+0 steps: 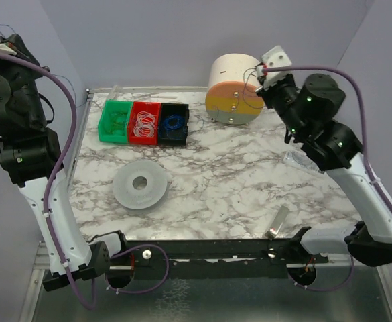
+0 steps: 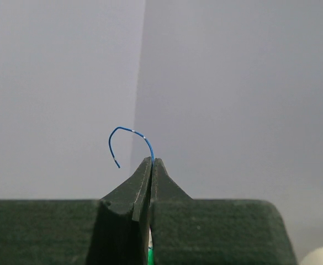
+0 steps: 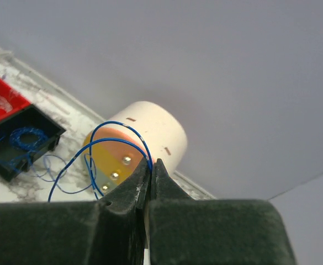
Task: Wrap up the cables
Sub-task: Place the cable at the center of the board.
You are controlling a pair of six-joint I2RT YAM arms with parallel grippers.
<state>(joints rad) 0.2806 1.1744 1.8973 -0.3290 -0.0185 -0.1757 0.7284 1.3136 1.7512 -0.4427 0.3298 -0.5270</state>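
The left claw (image 2: 152, 161) hangs high at the far left, out beyond the edge of the marble table (image 1: 216, 181). Its two dark fingers are pressed flat together, and pinched between the tips is one end of the cable (image 2: 129, 129), a hair-thin blue wire. It rises from the tips, arches over to the claw's left and hooks down to a free end just beside the fingers. A plain grey wall lies ahead of this claw. Well to its right and below it, three small bins stand in a touching row on the table: a green bin (image 1: 115, 122), a red bin (image 1: 144, 122) holding pale wire coils, and a black bin (image 1: 173, 124) holding a blue coil. Nearer the arm bases lies a frosted disc (image 1: 141, 186) with a hole in its middle. Farther right, the right claw (image 3: 151, 163) is likewise fully closed, with thin blue cable nipped at its tips. From there two strands arc up and away to the claw's left, crossing in front of a cream drum (image 3: 161, 127). The drum lies on its side just ahead of the claw, with its orange and yellow end face turned toward the fingers. The strands drop to loose loops on the marble below and left of the claw, just beside the black bin. Whether the wire touches the drum cannot be told.
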